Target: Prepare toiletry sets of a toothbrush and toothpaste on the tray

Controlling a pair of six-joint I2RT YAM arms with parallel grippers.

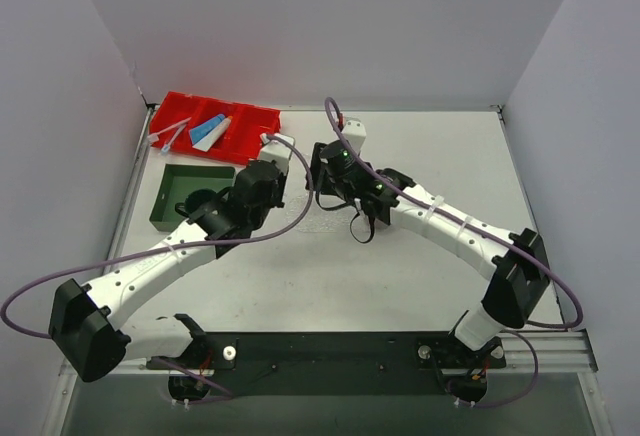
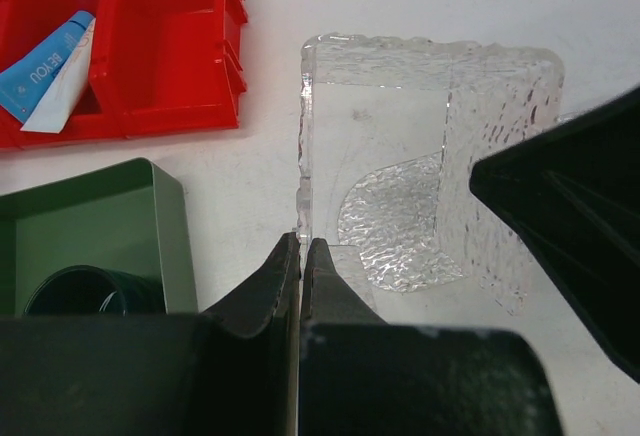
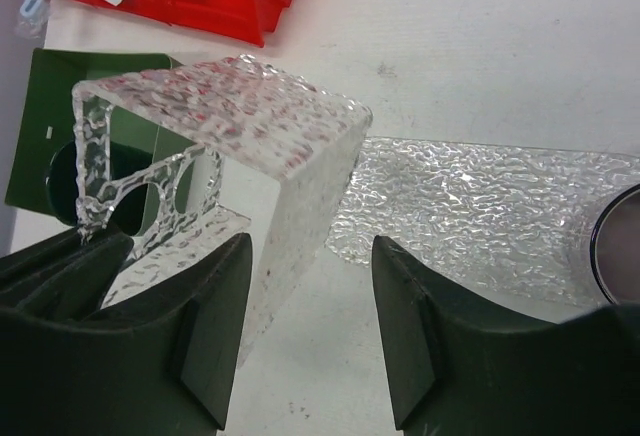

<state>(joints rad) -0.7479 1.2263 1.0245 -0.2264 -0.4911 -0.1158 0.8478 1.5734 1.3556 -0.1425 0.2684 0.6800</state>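
Observation:
The clear bumpy tray (image 3: 480,206) lies flat on the table and also shows in the left wrist view (image 2: 400,226). A clear bumpy bent stand (image 3: 250,116) with round holes stands over its left end. My left gripper (image 2: 302,246) is shut on the stand's thin side wall (image 2: 304,156). My right gripper (image 3: 310,326) is open and empty, just near of the stand and tray. The blue toothpaste (image 1: 208,128) and the white toothpaste (image 1: 216,139) lie in the red bin (image 1: 250,121). The pale toothbrushes (image 1: 168,136) lie at the bin's left end.
A dark green square tray (image 1: 190,201) holding a dark cup (image 2: 80,291) sits left of the stand. A dark round rim (image 3: 620,246) shows at the tray's right end. Both arms meet near the table's middle, and white walls close the back and sides.

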